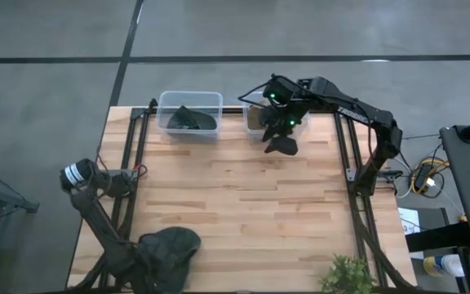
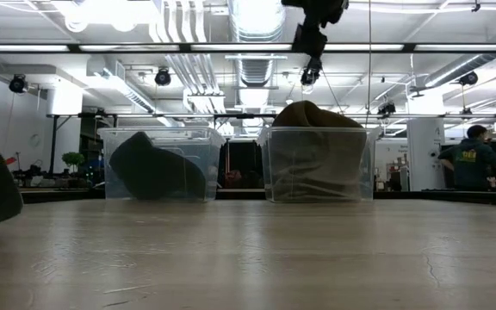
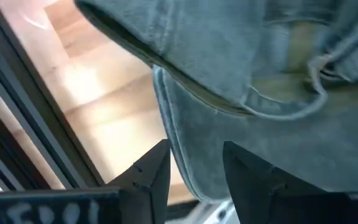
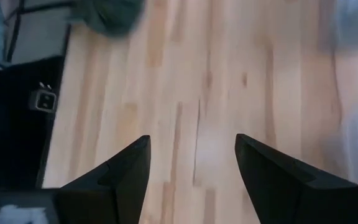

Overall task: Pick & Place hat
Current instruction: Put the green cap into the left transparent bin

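Note:
A grey-green hat (image 1: 174, 245) lies on the table near its near-left corner. My left gripper (image 1: 148, 261) is open at the hat's near-left side. In the left wrist view its fingers (image 3: 151, 180) stand on either side of the hat's stitched rim (image 3: 178, 158); I cannot tell whether they touch it. My right gripper (image 1: 281, 144) is open and empty, raised above the table just in front of the right clear bin (image 1: 254, 122). In the right wrist view it (image 4: 191, 155) looks down on bare wood. That bin holds a brown hat (image 2: 317, 151).
The left clear bin (image 1: 190, 104) at the far edge holds a dark hat (image 1: 191, 120). A potted plant (image 1: 349, 273) stands at the near-right corner. The middle of the wooden table (image 1: 243, 196) is bare. A person (image 2: 472, 159) shows in the room beyond.

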